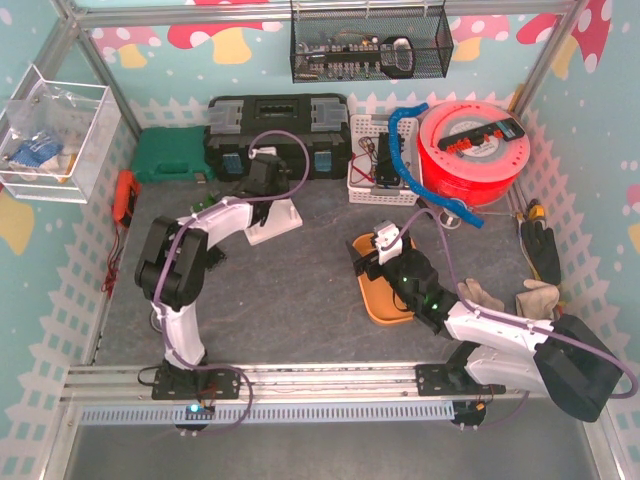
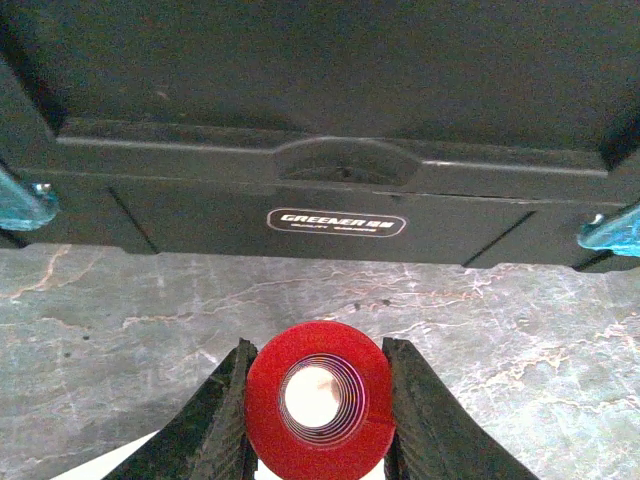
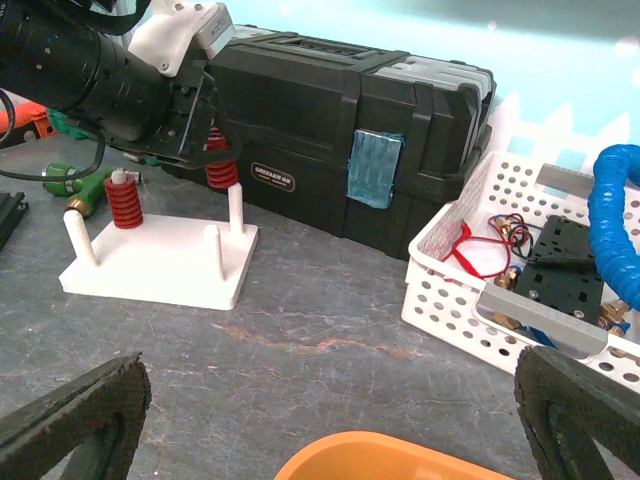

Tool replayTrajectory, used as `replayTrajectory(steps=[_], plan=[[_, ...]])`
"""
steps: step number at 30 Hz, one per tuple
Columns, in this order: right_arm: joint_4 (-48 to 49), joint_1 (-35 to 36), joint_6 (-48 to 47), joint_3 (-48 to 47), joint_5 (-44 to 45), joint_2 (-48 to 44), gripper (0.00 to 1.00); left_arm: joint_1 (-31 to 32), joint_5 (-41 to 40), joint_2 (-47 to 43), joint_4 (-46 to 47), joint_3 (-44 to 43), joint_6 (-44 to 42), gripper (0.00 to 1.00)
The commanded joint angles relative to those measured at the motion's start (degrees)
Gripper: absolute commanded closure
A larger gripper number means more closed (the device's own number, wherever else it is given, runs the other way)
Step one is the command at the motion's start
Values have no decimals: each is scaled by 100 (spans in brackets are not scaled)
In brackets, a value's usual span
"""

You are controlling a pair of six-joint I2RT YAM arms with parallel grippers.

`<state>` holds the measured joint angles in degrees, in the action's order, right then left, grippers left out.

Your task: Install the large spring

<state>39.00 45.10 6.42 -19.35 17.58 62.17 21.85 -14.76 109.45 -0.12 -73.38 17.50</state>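
A red coil spring [image 2: 320, 400] fills the gap between the black fingers [image 2: 225, 420] of my left gripper [image 2: 318, 346], which is shut on it; I see it end-on. In the right wrist view that spring [image 3: 221, 173] hangs upright over the back right peg [image 3: 236, 208] of the white base [image 3: 150, 268], its lower end at the peg's top. A second red spring [image 3: 124, 206] sits on the back left peg. My right gripper [image 3: 328, 365] stands wide open and empty, low over the orange tray [image 1: 384, 292].
A black toolbox [image 3: 330, 150] stands right behind the white base. A white perforated basket [image 3: 470, 300] with wires and parts is at right, beside a blue hose [image 3: 615, 215]. A red spool [image 1: 470, 150] and a green case [image 1: 168, 155] line the back.
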Motion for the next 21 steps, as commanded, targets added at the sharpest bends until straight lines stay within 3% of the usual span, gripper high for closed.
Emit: replayTrajectory(steps=[1, 21], plan=[[126, 34, -79, 52, 38, 14, 1, 1, 263, 157, 170, -285, -134, 93], [24, 34, -114, -51, 37, 159, 1, 3, 292, 237, 42, -262, -56, 89]])
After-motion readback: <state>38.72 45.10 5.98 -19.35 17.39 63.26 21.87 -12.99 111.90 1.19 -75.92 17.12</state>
